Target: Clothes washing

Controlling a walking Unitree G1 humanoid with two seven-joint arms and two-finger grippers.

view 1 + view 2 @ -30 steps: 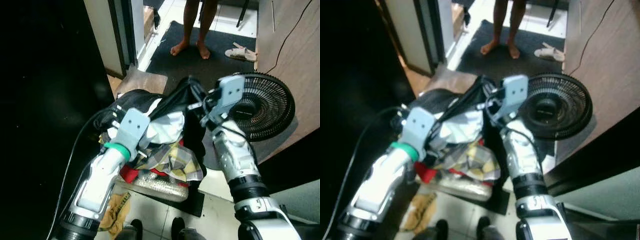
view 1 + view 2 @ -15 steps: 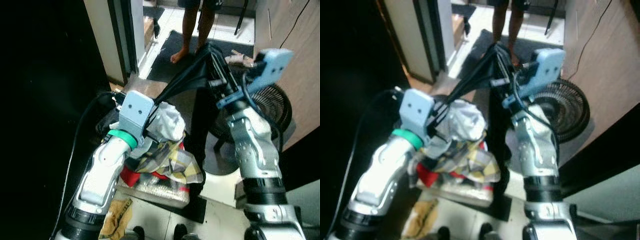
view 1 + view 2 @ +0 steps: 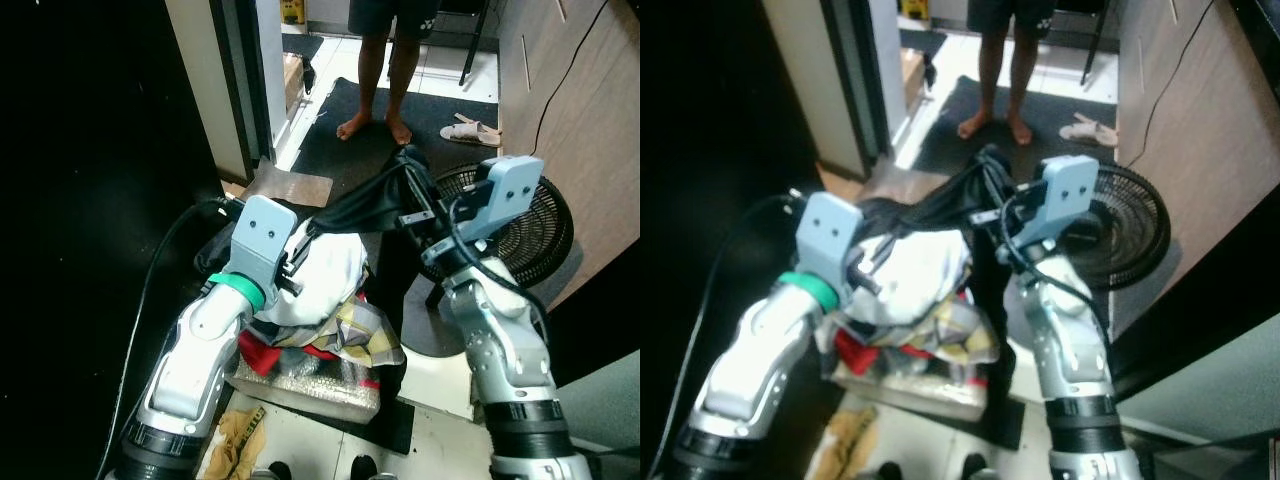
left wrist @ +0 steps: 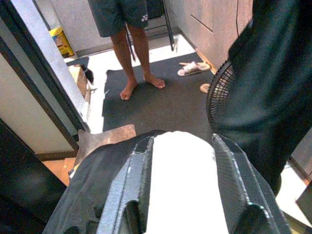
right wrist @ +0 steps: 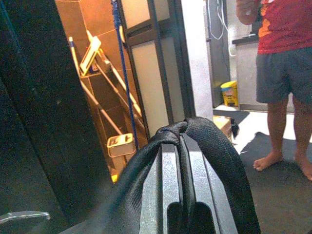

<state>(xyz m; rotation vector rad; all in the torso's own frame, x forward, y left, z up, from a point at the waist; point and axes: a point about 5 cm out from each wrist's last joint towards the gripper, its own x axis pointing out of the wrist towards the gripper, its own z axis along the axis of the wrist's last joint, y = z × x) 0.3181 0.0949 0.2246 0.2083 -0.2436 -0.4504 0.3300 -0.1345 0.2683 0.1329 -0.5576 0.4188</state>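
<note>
A heap of laundry with a yellow plaid cloth [image 3: 362,335] and a red one [image 3: 262,352] sits on a low silver box on the floor below my arms. My left gripper [image 3: 300,255] is open over a white garment [image 3: 328,272] lying on the heap; the left wrist view has the white garment [image 4: 183,190] bulging between the fingers [image 4: 134,175]. My right gripper [image 3: 415,215] is shut on a black garment [image 3: 375,195] that stretches across to the left arm and hangs down. In the right wrist view the black garment [image 5: 214,141] loops over the closed fingers [image 5: 168,180].
A black floor fan [image 3: 545,225] stands close at the right, beside a wooden wall. A barefoot person [image 3: 385,70] stands on a dark mat [image 3: 340,140] ahead, with sandals [image 3: 470,130] near. A door frame [image 3: 230,90] and darkness are left. A yellow rag [image 3: 235,440] lies by my feet.
My right gripper has come down from its high lift with the black garment. The white garment shows more fully under my left gripper. The camera has tilted up a little.
</note>
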